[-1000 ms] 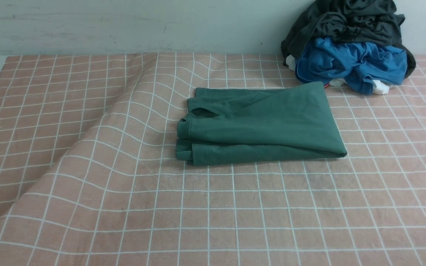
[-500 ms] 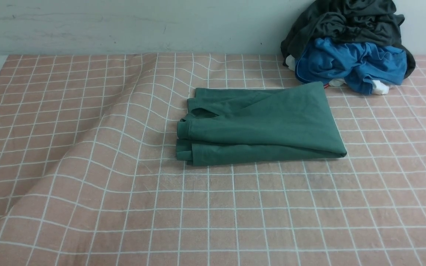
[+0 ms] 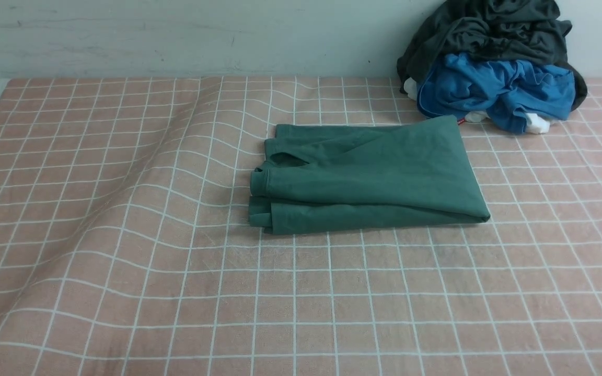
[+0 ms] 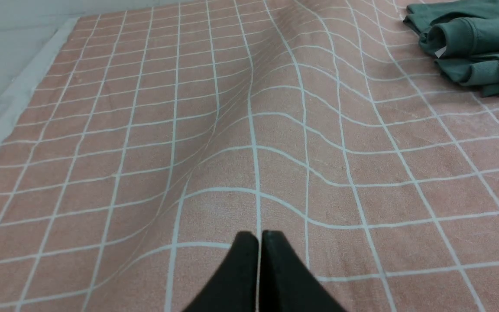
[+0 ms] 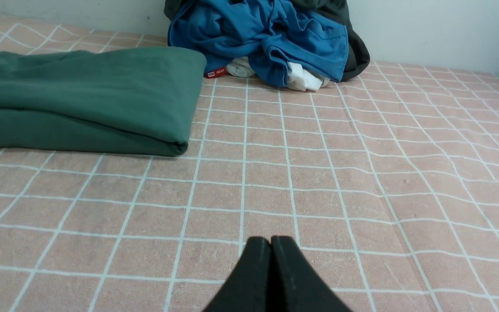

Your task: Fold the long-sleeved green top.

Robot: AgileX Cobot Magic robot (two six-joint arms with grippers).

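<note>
the green long-sleeved top (image 3: 369, 177) is lying folded into a compact rectangle near the middle of the surface (image 3: 332, 292), slightly toward the far side — its neck opening and stacked folded edges are facing left, and its smooth rounded fold is sitting at the right. a pink cloth with a white grid (image 3: 123, 235) is covering the surface, and it is rising in a long wrinkled ridge to the left of the top. at the far right corner, against the wall, a bright blue garment (image 3: 494, 89) is lying bunched beneath a dark charcoal-grey garment (image 3: 489, 26), with bits of white cloth (image 3: 537, 124) showing under them; this pile is sitting just beyond the top's far right corner.

the left hand (image 4: 259, 236) is hovering over the cloth well to the near left of the top, its black fingers pressed together and holding nothing. the right hand (image 5: 271, 240) is hovering over the cloth to the near right of the top — its fingers are likewise pressed together and empty.
</note>
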